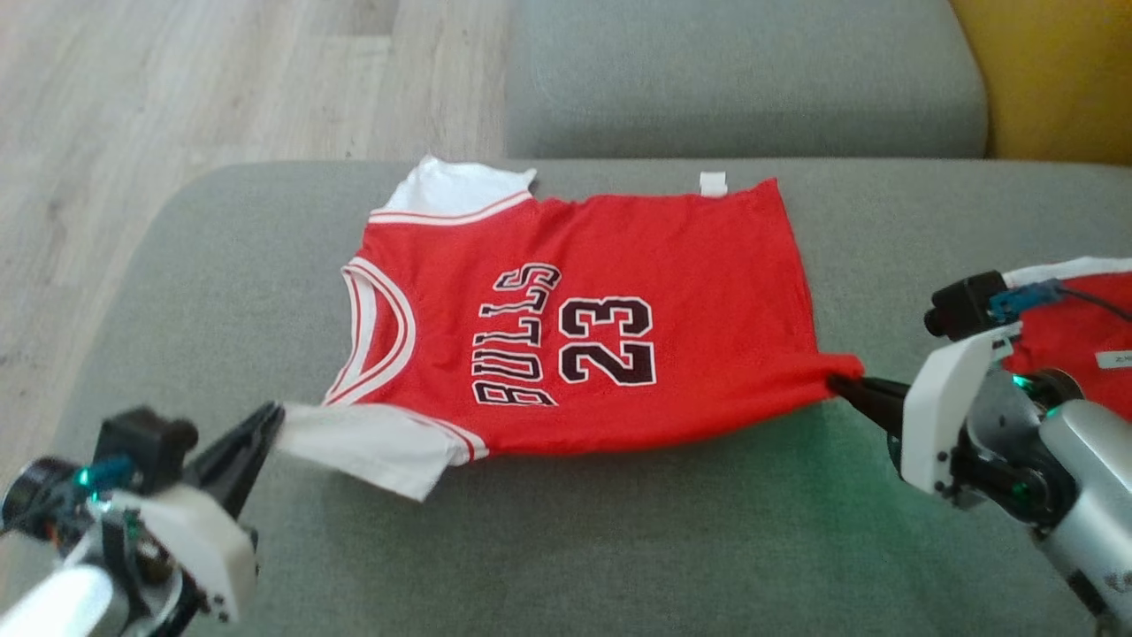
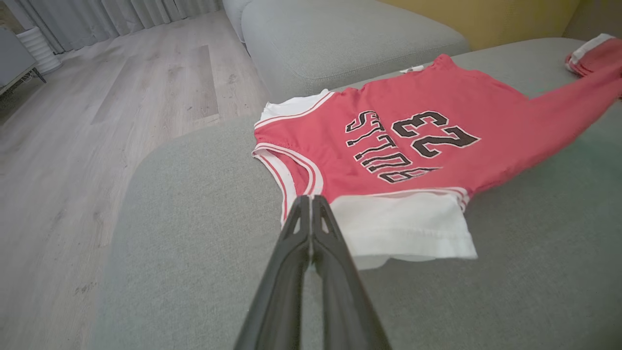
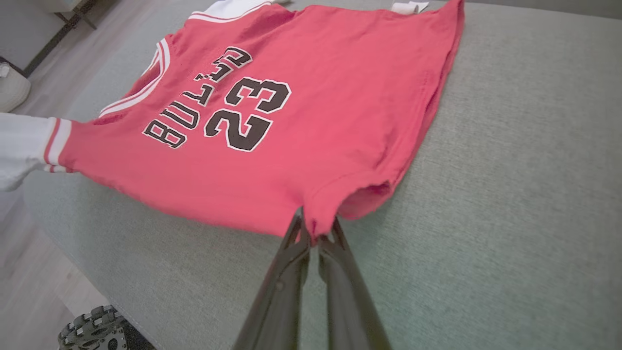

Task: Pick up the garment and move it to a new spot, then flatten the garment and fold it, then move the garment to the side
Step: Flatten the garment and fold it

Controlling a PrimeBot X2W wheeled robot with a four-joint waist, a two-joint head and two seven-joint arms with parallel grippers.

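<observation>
The garment (image 1: 619, 310) spans left jaws, clamped on sleeve (image 1: 371, 442), and right jaws, clamped on hem (image 1: 836, 370).

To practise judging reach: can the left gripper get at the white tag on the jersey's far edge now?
Probably not: the left gripper is shut on the white sleeve, and the tag lies across the jersey from it.
</observation>
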